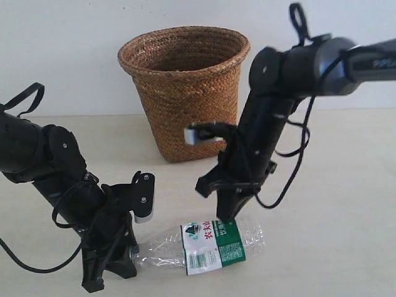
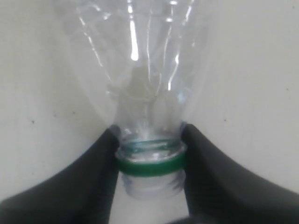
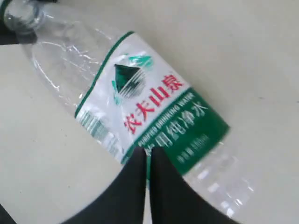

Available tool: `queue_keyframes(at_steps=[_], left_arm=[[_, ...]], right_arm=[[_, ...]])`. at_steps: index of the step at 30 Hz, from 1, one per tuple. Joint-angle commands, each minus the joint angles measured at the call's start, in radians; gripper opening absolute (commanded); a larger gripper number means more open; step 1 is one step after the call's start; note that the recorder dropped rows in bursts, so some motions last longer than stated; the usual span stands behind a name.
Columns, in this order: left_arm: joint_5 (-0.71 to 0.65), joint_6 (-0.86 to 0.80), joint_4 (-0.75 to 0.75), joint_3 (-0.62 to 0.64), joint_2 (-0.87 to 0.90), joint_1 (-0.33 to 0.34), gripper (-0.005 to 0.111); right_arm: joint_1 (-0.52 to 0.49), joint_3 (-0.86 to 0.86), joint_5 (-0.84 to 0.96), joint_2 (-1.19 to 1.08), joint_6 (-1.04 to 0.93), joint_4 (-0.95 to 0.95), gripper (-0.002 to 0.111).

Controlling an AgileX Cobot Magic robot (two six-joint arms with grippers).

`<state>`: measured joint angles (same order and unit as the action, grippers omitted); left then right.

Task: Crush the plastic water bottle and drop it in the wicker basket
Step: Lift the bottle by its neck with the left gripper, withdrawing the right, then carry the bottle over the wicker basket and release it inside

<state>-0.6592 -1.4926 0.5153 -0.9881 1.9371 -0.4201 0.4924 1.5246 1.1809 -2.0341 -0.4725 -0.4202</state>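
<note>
The plastic water bottle (image 1: 210, 244) lies on its side on the table in front of the wicker basket (image 1: 185, 105), neck to the left. Its body is clear, with a green-and-white label (image 3: 154, 107). The neck (image 2: 149, 161) carries a green ring above bare threads; no cap shows. My left gripper (image 1: 131, 260) (image 2: 149, 156) is shut on that neck, a black finger on each side. My right gripper (image 1: 226, 216) (image 3: 147, 151) is shut with nothing between its fingers, its tips above the label's green edge.
The basket stands upright at the back, its rolled rim (image 1: 185, 34) open to the top, with a white wall behind it. The pale tabletop (image 1: 334, 204) stretches to the right of the bottle. The right arm (image 1: 266, 124) leans down between basket and bottle.
</note>
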Motion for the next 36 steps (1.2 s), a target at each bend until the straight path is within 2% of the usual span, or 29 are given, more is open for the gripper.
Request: queue_keyframes(at_steps=[1,11,18,24,27,28,31,34,36], left_arm=[[-0.025,0.012,-0.042,0.008,-0.015,0.003,0.004],[-0.048,0.012,-0.041,0.008,-0.108,0.003,0.004],[-0.082,-0.003,-0.041,0.008,-0.16,0.003,0.004],[-0.087,-0.016,-0.041,0.008,-0.168,0.003,0.004],[-0.17,-0.064,-0.026,-0.017,-0.17,0.003,0.004],[-0.262,-0.064,-0.023,-0.075,-0.175,0.003,0.004],[-0.352,-0.062,-0.007,-0.174,-0.198,0.003,0.004],[-0.361,-0.041,-0.009,-0.324,-0.229,0.019,0.004],[-0.338,-0.018,0.009,-0.471,-0.227,0.057,0.004]], right_arm=[[-0.042,0.001,0.024,0.144,-0.032,0.024,0.0],[-0.17,-0.113,0.023,0.334,-0.025,0.077,0.0],[-0.308,-0.221,-0.048,0.361,0.071,0.187,0.0],[-0.417,-0.236,-0.102,0.361,0.141,0.255,0.0],[-0.433,-0.236,-0.122,0.361,0.108,0.255,0.0],[-0.433,-0.236,-0.145,0.361,0.102,0.255,0.0],[-0.433,-0.236,-0.18,0.361,0.098,0.255,0.0],[-0.433,-0.236,-0.212,0.361,0.098,0.255,0.0],[-0.433,-0.236,-0.222,0.361,0.098,0.255,0.0]])
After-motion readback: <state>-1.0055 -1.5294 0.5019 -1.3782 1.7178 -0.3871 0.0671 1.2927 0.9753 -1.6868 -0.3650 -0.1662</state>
